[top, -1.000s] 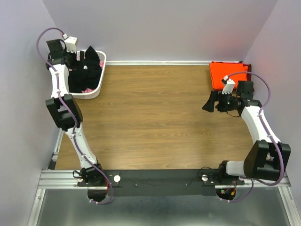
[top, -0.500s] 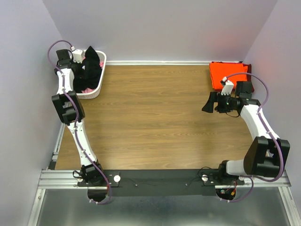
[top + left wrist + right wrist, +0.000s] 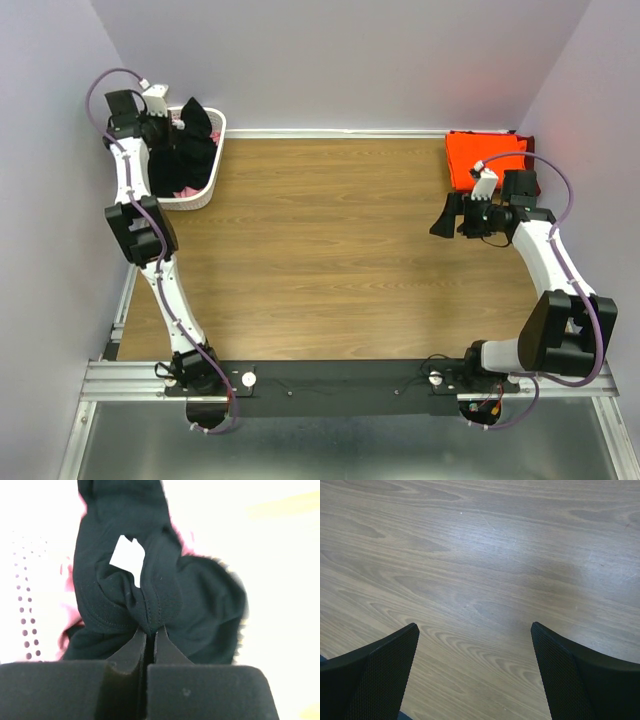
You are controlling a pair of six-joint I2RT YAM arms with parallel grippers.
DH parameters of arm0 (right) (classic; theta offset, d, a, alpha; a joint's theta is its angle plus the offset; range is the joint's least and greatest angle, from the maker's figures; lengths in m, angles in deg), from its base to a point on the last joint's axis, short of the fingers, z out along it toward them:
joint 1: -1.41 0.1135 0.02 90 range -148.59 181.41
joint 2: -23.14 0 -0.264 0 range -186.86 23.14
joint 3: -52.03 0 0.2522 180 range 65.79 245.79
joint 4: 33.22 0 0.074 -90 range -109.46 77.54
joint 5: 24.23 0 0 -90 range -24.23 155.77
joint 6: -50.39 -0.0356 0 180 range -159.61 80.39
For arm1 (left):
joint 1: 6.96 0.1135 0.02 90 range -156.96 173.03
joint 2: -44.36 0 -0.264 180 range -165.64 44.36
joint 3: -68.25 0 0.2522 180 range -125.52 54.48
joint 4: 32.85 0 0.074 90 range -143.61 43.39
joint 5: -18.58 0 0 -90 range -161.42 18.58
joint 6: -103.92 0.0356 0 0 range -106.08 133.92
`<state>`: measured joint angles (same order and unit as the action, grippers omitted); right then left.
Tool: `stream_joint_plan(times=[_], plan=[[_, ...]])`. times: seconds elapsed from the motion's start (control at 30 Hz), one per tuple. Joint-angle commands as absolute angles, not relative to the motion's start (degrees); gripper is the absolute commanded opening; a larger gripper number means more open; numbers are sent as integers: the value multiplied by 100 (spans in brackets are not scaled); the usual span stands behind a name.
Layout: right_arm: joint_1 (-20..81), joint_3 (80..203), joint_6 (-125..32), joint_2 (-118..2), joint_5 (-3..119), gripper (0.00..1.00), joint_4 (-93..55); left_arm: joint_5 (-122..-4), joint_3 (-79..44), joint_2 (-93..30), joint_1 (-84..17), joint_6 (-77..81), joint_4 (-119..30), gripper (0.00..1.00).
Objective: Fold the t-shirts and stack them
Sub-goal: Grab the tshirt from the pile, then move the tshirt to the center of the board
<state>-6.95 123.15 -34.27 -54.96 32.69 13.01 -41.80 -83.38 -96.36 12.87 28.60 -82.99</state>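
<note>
Two grippers, two states. My left gripper (image 3: 148, 632) is pinched tight on a fold of the crumpled black cloth t-shirt (image 3: 165, 595), fingers nearly meeting with only cloth between them. The shirt is bunched, its long axis running straight away from my fingertips, and a small white label (image 3: 127, 557) shows on it. It sits in the white plastic lattice basket (image 3: 213, 172) at the far left corner of the brown wood-grain table (image 3: 320, 260), heaped over the basket's rim, with pink cloth (image 3: 70, 617) under it. My right gripper (image 3: 475, 645) is spread wide and holds nothing, hovering over bare wood on the right side. The folded bright orange t-shirt (image 3: 483, 158) lies flat in the far right corner, long side along the back edge, just beyond my right wrist.
</note>
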Motion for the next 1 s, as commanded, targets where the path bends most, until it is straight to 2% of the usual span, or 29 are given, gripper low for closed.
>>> stream_joint_plan(times=[0.0,0.23,0.37,0.5,0.77,0.97], plan=[[-685,12459,-3495,-5464,3167,100,1412,-3101,-8526,-8301,1325,2377,-7782,0],[-685,12389,-3452,-5280,3141,100,1412,-2327,-8421,-6729,1264,814,-5692,0],[-685,12371,-3434,-5166,3141,100,1403,-2186,-8131,-6243,1167,-600,-3996,0],[-685,12327,-3425,-5042,3167,100,1394,-2316,-8384,-6146,939,-2059,-2581,0],[-685,12239,-3434,-4884,3185,100,1359,-2484,-8219,-5654,-1,-1922,-2463,0],[-685,12239,-3434,-4884,3176,100,1350,-2011,-6675,-5197,-424,-2472,-2114,0]])
